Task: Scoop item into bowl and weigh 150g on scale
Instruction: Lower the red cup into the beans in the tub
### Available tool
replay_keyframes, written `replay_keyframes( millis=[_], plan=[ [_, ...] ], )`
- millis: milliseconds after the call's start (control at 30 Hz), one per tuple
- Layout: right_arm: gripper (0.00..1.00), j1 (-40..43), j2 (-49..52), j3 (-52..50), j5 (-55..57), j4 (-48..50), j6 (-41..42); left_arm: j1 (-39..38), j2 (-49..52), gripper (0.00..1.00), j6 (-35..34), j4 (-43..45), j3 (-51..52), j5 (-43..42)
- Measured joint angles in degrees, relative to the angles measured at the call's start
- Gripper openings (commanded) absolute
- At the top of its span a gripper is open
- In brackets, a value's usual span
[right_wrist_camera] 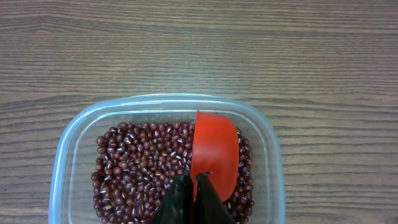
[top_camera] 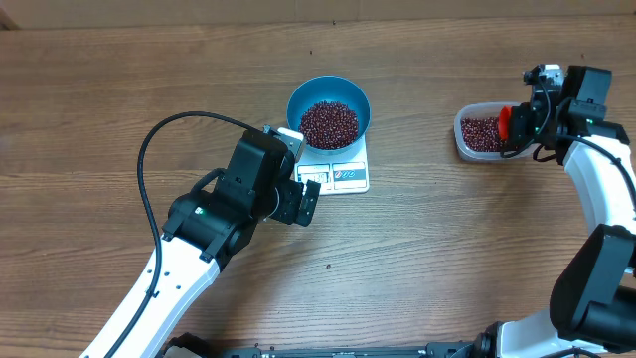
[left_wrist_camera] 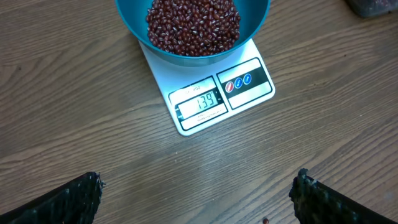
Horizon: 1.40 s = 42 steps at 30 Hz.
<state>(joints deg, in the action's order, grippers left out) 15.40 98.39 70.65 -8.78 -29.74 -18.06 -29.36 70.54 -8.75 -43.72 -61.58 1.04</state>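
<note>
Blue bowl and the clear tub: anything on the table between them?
Nothing. Overhead shows only bare wood table between the bowl and the tub.

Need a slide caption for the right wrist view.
Right gripper holds a red scoop in a clear tub of beans.

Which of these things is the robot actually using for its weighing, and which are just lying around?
In use: beans, blue bowl, scale, clear tub, red scoop.
Just there: the wooden table; nothing else spare that I can see.
</note>
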Motion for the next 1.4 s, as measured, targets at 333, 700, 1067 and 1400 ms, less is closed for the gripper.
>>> replay_keyframes(
  millis=[333, 700, 1067, 1400],
  plan=[
    [0.04, 0.0, 1.8, 0.0, -0.2, 0.0, 0.0, 0.0, 0.0, 1.00, 0.0, 0.0, 0.0, 0.0],
    [0.04, 0.2, 3.5, 0.0, -4.1, -0.2, 0.0, 0.0, 0.0, 1.00, 0.0, 0.0, 0.0, 0.0],
    [0.04, 0.6, 4.4, 0.0, -12.2, -1.4, 0.0, 0.0, 0.0, 1.00, 0.0, 0.0, 0.0, 0.0],
    [0.04, 0.6, 4.8, 0.0, -16.5, -2.8, -0.1, 0.0, 0.0, 0.99, 0.0, 0.0, 0.0, 0.0]
  ],
)
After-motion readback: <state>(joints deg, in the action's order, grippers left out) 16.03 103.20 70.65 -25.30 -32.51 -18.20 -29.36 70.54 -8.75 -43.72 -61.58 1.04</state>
